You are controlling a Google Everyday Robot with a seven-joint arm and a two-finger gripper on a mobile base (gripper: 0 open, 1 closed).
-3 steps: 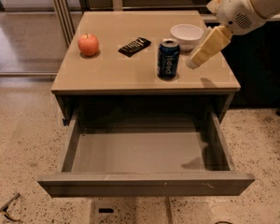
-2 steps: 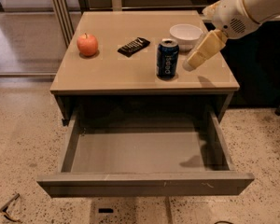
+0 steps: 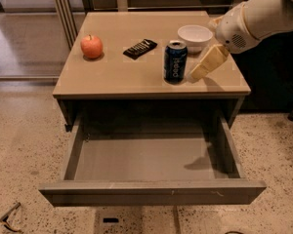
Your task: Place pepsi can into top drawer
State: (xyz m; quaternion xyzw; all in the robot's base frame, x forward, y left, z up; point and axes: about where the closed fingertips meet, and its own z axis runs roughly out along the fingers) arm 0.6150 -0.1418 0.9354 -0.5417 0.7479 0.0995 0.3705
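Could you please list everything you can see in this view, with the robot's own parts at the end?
pepsi can: one, dark blue with a silver top, upright on the cabinet top, right of centre near the front edge
top drawer: one, grey, pulled open below the cabinet top, nothing visible inside
apple: one, red-orange, on the left of the cabinet top
packet: one, black, flat, between the apple and the can
bowl: one, white, behind and right of the can
cabinet: one, tan top
arm: one, white, entering from the upper right
gripper: one, tan, just right of the can
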